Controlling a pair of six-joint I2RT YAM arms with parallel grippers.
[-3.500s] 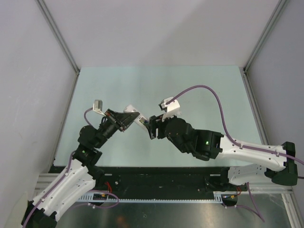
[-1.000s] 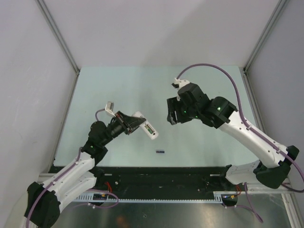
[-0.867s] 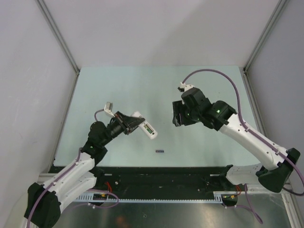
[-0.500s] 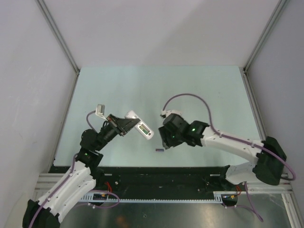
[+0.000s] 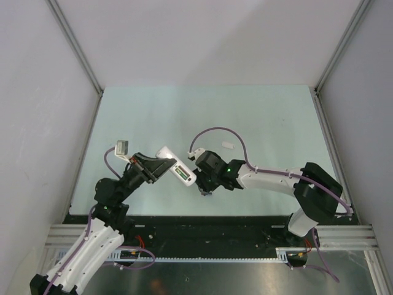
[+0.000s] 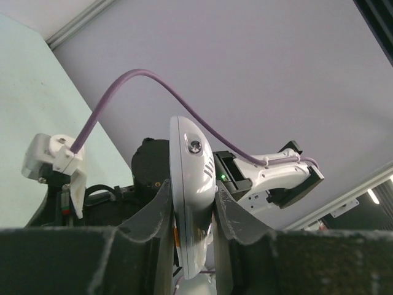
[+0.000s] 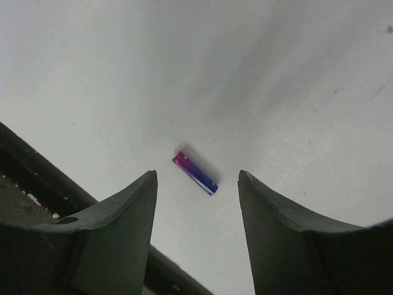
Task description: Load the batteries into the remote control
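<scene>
The white remote control [image 5: 178,171] is held off the table, with my left gripper [image 5: 161,169] shut on its sides; a green patch shows on its upturned face. The left wrist view has the remote control [image 6: 193,166] edge-on between the dark fingers of my left gripper [image 6: 191,193]. A purple battery [image 7: 195,173] lies alone on the pale table. My right gripper [image 7: 196,179] hangs open just above it, one finger on each side, touching nothing. From the top, my right gripper [image 5: 206,185] covers that battery, close to the remote's right end.
A small white piece [image 5: 227,145] lies on the mat behind the right arm. The table's dark near edge [image 7: 37,203] runs just left of the battery. Grey walls [image 5: 49,123] close in both sides and the back.
My right arm has swung down from mid-table toward the near edge and now hovers open over the purple battery. My left arm drew back slightly, still holding the remote.
</scene>
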